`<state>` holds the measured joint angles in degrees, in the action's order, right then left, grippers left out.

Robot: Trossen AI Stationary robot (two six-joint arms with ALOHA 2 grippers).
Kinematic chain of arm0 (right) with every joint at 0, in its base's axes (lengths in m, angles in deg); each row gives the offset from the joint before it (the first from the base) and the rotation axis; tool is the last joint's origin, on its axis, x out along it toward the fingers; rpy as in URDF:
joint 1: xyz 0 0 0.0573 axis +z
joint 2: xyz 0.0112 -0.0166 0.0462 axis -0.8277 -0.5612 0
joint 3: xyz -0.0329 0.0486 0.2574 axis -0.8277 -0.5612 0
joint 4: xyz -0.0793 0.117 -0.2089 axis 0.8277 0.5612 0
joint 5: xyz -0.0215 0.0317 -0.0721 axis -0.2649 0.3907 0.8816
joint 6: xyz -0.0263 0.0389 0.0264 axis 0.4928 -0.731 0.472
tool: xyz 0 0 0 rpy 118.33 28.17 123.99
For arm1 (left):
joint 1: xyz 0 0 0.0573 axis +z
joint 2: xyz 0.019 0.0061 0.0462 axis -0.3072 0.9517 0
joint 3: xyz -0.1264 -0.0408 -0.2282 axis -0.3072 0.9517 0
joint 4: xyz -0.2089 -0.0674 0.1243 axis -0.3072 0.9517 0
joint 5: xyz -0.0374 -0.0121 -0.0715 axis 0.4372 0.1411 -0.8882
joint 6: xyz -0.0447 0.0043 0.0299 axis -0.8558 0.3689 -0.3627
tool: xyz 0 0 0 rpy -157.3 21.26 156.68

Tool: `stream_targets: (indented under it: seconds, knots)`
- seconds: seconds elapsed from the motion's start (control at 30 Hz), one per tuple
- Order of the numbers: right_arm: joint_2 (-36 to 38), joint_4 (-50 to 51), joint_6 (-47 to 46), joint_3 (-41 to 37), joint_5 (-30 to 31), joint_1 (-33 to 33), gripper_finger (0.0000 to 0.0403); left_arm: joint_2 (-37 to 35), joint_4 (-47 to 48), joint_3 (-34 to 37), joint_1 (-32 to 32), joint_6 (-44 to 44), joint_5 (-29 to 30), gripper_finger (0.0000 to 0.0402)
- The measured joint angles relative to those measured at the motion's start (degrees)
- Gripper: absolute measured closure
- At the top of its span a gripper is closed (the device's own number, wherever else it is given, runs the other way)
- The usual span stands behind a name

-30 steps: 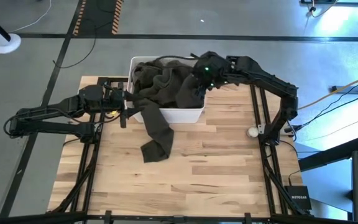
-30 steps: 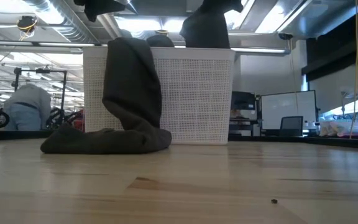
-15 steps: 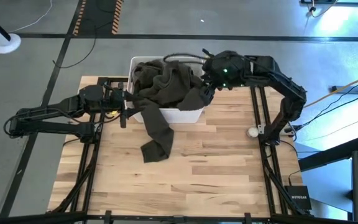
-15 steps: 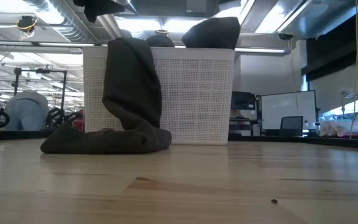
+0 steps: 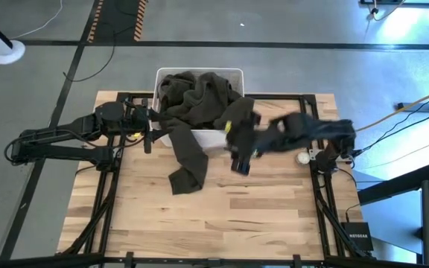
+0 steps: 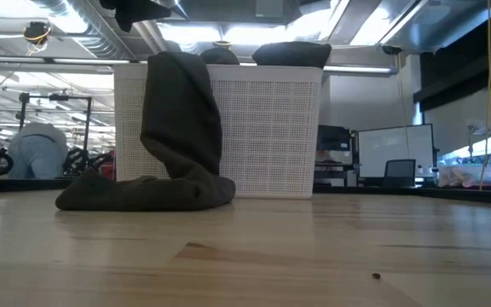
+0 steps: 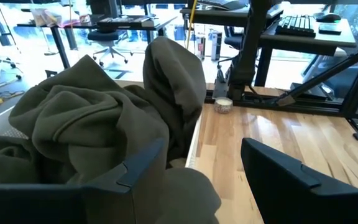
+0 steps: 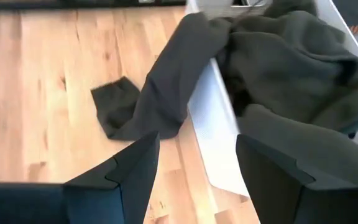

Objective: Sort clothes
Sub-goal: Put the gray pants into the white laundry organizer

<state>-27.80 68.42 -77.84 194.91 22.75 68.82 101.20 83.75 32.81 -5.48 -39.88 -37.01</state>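
Observation:
A white bin (image 5: pixel 234 73) stands at the table's far middle, heaped with dark olive-green clothes (image 5: pixel 196 93). One olive garment (image 5: pixel 187 158) hangs over the bin's near wall, and its lower end lies on the table (image 6: pixel 143 192). Another olive fold (image 5: pixel 238 117) lies over the bin's near right corner. My right gripper (image 5: pixel 240 158) is open and empty above the table, just near of the bin (image 8: pixel 219 146). My left gripper (image 5: pixel 148 132) is open at the bin's left wall, with the heap ahead of it (image 7: pixel 98 124). No pink, black, navy or khaki clothes show.
A small round object (image 5: pixel 302 157) lies on the table by the right arm's base. Bare wood (image 5: pixel 222 216) stretches from the bin to the near edge. Beyond the table the low view shows a room with desks and screens.
My right gripper has gone from above the bin's far right corner toward the table's near edge and left, and now stands off the bin over the table. The olive cloth that stood high above the bin's right side has sunk onto the rim.

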Motion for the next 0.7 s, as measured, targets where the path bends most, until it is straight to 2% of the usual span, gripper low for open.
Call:
stream_targets:
  seconds: [0.13,0.27,0.4,0.53,0.7]
  knots:
    - [-4.7,-0.7,0.7,-1.2,5.0,3.9,0.0171,0.0,0.4,0.0,0.0,-0.1,0.0,0.0199]
    - [-6.1,-9.2,2.1,-10.8,6.6,5.3,0.0171,0.0,1.8,0.0,0.0,-0.2,0.0,0.0199]
    - [-6.2,-24.7,4.8,-25.3,4.9,5.0,0.0171,0.0,1.8,0.0,0.0,-0.2,0.0,0.0199]
    - [-6.3,-46.5,7.6,-40.7,2.6,4.5,0.0171,0.0,1.3,0.0,0.0,-0.1,0.0,0.0199]
    - [-6.3,-65.2,4.0,-54.8,2.2,3.1,0.0171,0.0,0.9,0.0,0.0,-0.1,0.0,0.0199]
